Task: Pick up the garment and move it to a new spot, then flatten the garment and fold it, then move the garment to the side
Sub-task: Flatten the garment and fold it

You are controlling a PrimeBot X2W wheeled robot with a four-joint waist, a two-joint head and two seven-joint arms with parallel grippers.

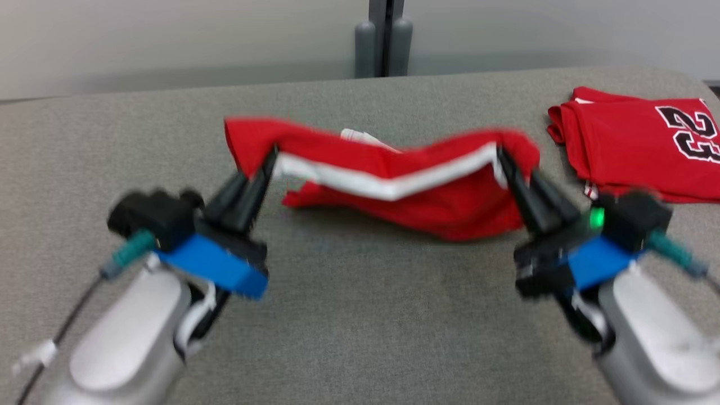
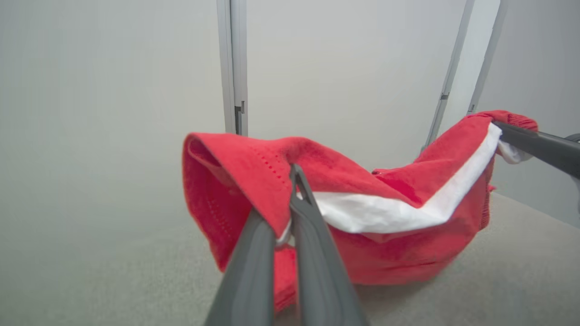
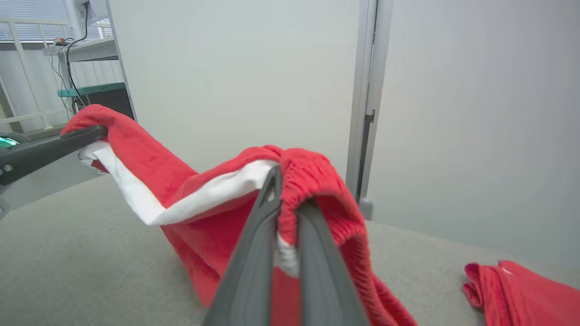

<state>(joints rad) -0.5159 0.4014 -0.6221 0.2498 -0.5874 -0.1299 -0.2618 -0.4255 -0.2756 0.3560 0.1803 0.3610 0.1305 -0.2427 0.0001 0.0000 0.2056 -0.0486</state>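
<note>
Closest in at the near edge, the left gripper [image 1: 274,153] and right gripper [image 1: 499,153], both long dark two-finger claws, reach out over the big grey fabric-covered table [image 1: 360,315]. Strung between them, mid-table toward the far side, is the red mesh garment with a white stripe [image 1: 394,194]. It sags in the middle, low edge at or just above the cloth, can't tell which.

My worry: both pinches look close to the hem, so an uneven pull could slip one end out. Dragging the belly could bunch it, and drifting right risks landing on the folded red jersey with black numbers [image 1: 635,146].

Jaws: both pairs are squeezed together on fabric, left on the red-and-white end, right on the ribbed waistband end.
</note>
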